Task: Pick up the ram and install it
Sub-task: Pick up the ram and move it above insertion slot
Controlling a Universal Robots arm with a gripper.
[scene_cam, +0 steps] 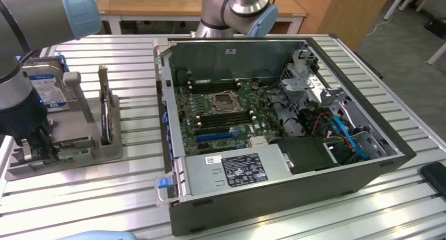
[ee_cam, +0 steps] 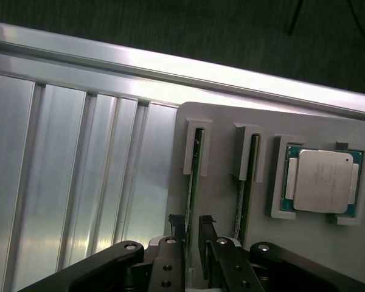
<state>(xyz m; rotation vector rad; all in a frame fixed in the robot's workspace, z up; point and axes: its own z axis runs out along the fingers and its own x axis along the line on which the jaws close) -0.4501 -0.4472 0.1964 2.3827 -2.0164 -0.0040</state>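
Finding: my claw [ee_cam: 192, 222] stands with its jaws apart, one black finger [ee_cam: 177, 234] on either side of the ram [ee_cam: 193, 173], a long, thin green circuit-board stick with small dark chips. A sliver of gap shows on each side, so I judge it straddled and not clamped. The ram stands on its long edge in a slot of the pale grey moulded holder [ee_cam: 225, 121], which rests on the ribbed aluminium table [ee_cam: 79, 176]. A second green stick [ee_cam: 248, 176] sits in the neighbouring slot just beside it, and the silver square processor chip [ee_cam: 319, 181] lies in its own recess further along. In the exterior view the holder is at that view's left, near a blue-labelled silver hard drive [scene_cam: 43, 86], well apart from the open dark grey computer case [scene_cam: 279, 125], whose green motherboard [scene_cam: 223, 109] lies exposed. Assessment of handling: the stick looks light and stiff, but thin and brittle, with smooth flat faces that could slip. I judge the sound hold to be across those faces, near mid-length on the upper edge, clear of the contact edge seated in the slot. Risk noted: a skewed grip could lever it against the slot walls.
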